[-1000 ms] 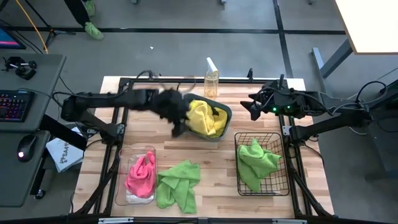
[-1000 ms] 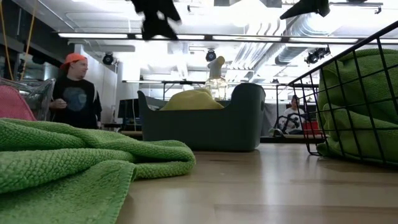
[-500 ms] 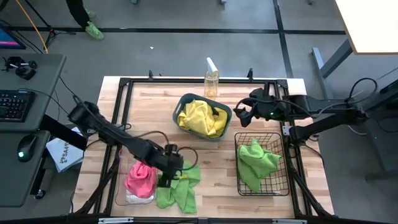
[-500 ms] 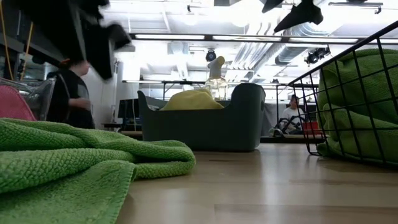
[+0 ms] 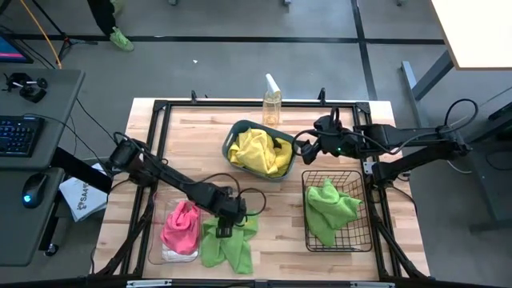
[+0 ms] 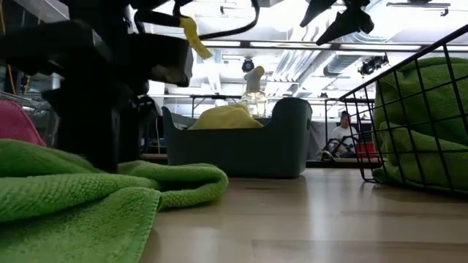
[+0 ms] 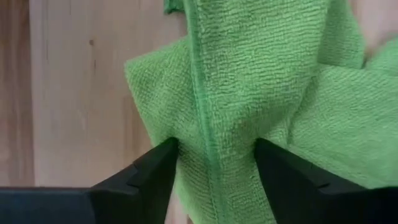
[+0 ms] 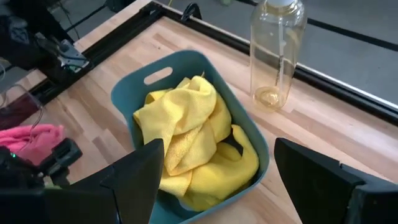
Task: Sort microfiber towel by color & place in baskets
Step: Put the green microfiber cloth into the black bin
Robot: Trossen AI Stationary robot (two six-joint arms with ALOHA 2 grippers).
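Observation:
A green towel [image 5: 232, 246] lies crumpled on the table near its near edge, between the clear tub [image 5: 158, 210] holding a pink towel [image 5: 182, 227] and the black wire basket [image 5: 306, 182] holding another green towel [image 5: 328, 206]. My left gripper [image 5: 224, 226] is open and down on the loose green towel [image 7: 249, 87]. The teal tub [image 5: 234, 131] holds yellow towels [image 5: 260, 152]. My right gripper [image 5: 302, 149] hovers open just right of the teal tub, above the table, touching nothing. My left gripper comes at the loose green towel from above, pointing down. Its open fingers [image 7: 152, 171] stand on either side of a raised fold with a hemmed edge [image 7: 202, 134] at the towel's far part. The fingertips meet the cloth. The towel lies slack on the table.
A clear spray bottle [image 5: 272, 102] stands at the far edge behind the teal tub. Bare wood [image 5: 276, 224] lies between the loose towel and the wire basket. A black frame rail [image 5: 240, 102] runs around the table top. A person [image 6: 340, 135] sits far behind the table.
My left gripper has swung from beside the teal tub toward the table's near edge and come down onto the loose green towel. My right gripper has moved a little toward the table's left, closer to the teal tub. The towels have stayed where they were.

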